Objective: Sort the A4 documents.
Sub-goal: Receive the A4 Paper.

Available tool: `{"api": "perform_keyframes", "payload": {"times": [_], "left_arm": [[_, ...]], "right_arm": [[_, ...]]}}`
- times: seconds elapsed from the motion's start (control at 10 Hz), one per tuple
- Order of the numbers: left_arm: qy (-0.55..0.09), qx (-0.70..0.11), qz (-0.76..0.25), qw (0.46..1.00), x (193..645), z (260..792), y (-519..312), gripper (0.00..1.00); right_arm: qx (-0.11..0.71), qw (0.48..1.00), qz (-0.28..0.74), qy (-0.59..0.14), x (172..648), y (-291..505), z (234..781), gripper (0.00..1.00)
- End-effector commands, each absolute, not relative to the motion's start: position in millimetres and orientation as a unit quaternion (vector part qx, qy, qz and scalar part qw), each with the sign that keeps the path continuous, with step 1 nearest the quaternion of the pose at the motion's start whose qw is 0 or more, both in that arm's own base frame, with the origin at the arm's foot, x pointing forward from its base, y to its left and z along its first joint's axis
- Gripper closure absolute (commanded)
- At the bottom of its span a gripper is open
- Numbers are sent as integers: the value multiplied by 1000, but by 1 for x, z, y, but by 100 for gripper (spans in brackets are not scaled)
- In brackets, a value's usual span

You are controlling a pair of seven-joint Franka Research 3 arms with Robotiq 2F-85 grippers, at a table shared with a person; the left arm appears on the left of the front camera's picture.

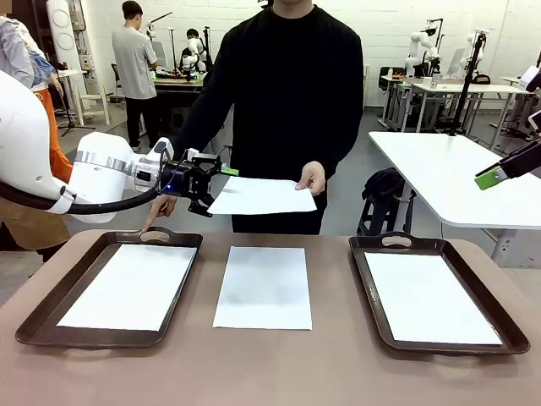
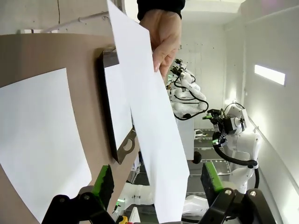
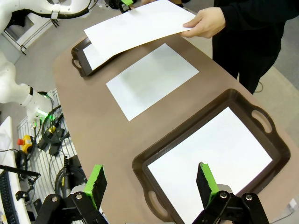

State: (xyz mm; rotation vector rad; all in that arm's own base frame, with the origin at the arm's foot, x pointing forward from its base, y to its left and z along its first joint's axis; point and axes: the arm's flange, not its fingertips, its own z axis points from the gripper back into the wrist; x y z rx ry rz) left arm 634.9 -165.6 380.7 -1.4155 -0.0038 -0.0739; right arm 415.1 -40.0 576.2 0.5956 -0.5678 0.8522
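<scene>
While a hand [image 1: 311, 178] holds a sheet [image 1: 262, 196] inside the gaping left pincer [image 2: 157, 178], the right pincer [image 3: 150, 179] gapes.

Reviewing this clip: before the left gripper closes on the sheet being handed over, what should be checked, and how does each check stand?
1. The held sheet lies between the fingers of the left gripper: ok, clear in the left wrist view.
2. The left gripper is open, ready to close: ok.
3. The person's hand supports the sheet's opposite edge: ok.
4. The person's other hand is clear of the left tray: not ok, a finger is at its handle.
5. The right gripper is out of the way: ok, open above the right tray.
</scene>
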Motion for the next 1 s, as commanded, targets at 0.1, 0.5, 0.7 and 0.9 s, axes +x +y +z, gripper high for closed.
{"api": "perform_keyframes", "payload": {"times": [0.1,0.5,0.7,0.9], "left_arm": [[9,-669,-36,743,642,382,-167,19],[7,-662,-44,748,641,384,-166,54],[3,-660,-44,750,641,385,-165,71],[2,-657,-46,752,641,386,-164,89]], "right_arm": [[283,828,403,-268,415,-39,575,0],[283,828,403,-268,415,-39,575,0],[283,828,403,-268,415,-39,575,0],[283,828,403,-268,415,-39,575,0]]}}
